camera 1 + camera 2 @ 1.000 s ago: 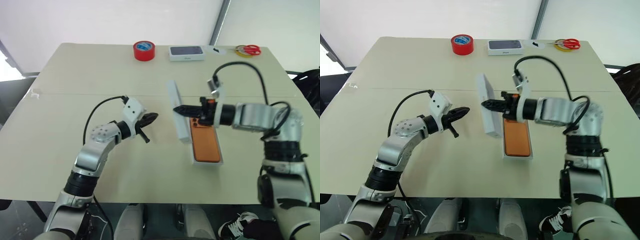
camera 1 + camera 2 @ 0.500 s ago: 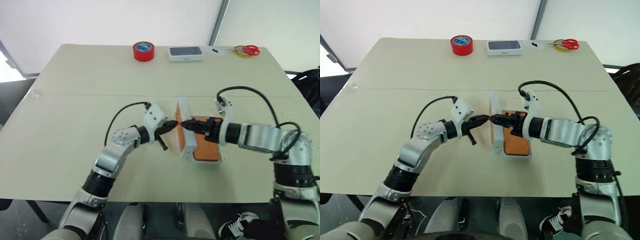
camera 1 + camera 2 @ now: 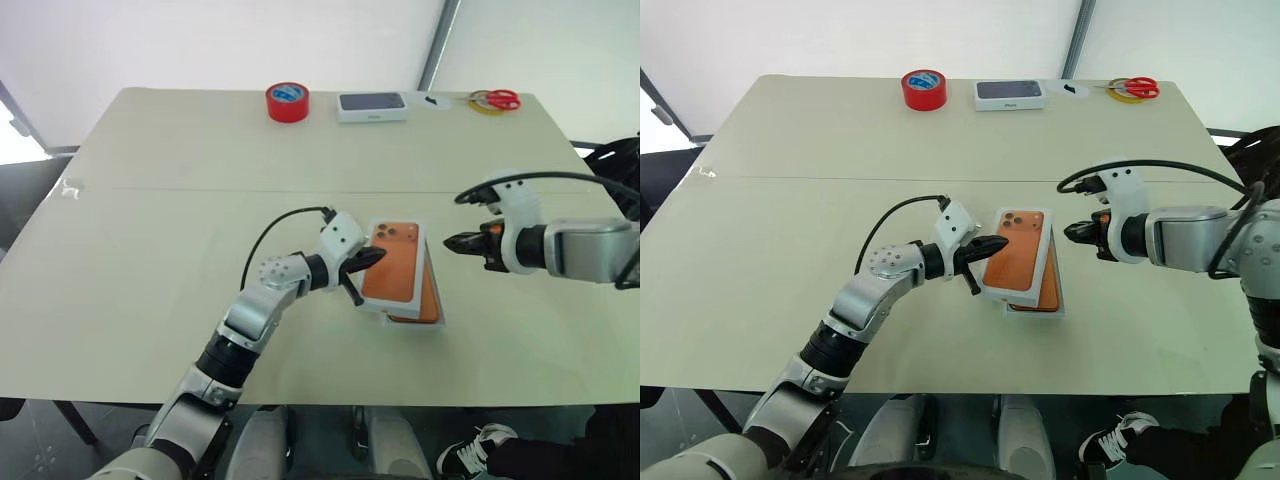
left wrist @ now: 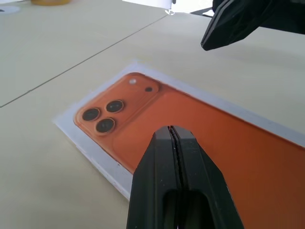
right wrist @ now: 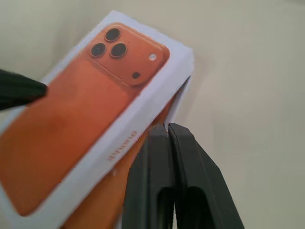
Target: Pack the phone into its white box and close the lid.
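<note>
The lid, white-rimmed with an orange phone picture on its top, lies askew over the white box at the table's middle right. A strip of the orange phone peeks out under the lid's right side. My left gripper is shut and empty, its tip over the lid's left edge; whether it touches is unclear. My right gripper is shut, empty, and hangs just right of the lid, pointing at it. In the right wrist view the lid sits raised above the phone.
At the table's far edge stand a red tape roll, a closed white box with a dark top and red scissors on a yellow ring. A seam crosses the table behind the box.
The lid, held upright on its edge before, has tipped over and now lies flat over the box. My right gripper let it go and drew back right; my left gripper followed the lid rightward.
</note>
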{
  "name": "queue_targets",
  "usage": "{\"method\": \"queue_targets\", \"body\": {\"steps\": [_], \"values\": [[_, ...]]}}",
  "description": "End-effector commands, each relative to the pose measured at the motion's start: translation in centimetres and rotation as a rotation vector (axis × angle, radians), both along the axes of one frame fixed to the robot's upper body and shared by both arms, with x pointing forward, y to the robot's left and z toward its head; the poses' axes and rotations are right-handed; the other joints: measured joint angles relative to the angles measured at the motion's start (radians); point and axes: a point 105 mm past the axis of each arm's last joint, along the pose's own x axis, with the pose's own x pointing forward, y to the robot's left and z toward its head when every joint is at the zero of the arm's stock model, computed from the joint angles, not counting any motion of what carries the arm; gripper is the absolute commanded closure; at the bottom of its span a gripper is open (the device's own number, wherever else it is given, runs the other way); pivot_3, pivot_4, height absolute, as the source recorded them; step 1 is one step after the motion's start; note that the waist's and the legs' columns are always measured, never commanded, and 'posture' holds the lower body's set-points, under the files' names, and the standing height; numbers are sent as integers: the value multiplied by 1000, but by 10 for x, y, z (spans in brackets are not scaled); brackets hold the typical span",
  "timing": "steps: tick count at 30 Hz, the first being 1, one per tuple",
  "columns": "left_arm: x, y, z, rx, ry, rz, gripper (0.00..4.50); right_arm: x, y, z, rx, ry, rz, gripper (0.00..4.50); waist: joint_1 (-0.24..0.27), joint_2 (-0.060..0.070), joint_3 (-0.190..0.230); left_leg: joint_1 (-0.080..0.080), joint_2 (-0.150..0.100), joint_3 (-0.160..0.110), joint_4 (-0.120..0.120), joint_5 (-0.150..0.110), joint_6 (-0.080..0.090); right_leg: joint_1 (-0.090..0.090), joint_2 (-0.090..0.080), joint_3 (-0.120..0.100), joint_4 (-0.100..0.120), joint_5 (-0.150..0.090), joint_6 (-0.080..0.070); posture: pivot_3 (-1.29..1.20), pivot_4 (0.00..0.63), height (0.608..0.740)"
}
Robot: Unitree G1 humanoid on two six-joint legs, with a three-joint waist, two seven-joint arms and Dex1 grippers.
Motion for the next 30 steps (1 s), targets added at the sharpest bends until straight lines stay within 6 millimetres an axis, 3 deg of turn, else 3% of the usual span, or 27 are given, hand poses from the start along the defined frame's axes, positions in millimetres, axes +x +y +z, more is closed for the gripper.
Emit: {"method": "queue_targets", "body": {"steps": [1, 7, 10, 14, 30], "values": [[12, 14, 19, -51, -2, 85, 4500, 3, 9, 4, -113, -121, 90, 4467, 1, 0, 0, 0, 0, 0, 0, 0, 0, 0, 0, 0, 0, 0, 0, 0, 150, 739], [30, 37, 3, 77, 46, 197, 4500, 10, 15, -16, -205, -142, 148, 4467, 1, 0, 0, 0, 0, 0, 0, 0, 0, 0, 0, 0, 0, 0, 0, 0, 150, 739], [31, 40, -10, 148, 116, 197, 4500, 13, 15, -24, -251, -142, 162, 4467, 3, 0, 0, 0, -1, 0, 0, 0, 0, 0, 0, 0, 0, 0, 0, 0, 150, 739], [20, 27, -19, 215, 125, 111, 4500, 15, 14, -31, -277, -139, 175, 4467, 2, 0, 0, -1, -1, 0, 0, 0, 0, 0, 0, 0, 0, 0, 0, 0, 150, 739], [-12, -15, -4, 157, 150, -114, 4500, 1, 11, -31, -273, -103, 211, 4467, 2, 0, 0, 0, -1, 0, 1, 0, 0, 0, -1, 0, 1, 0, 0, 0, 150, 739]]}}
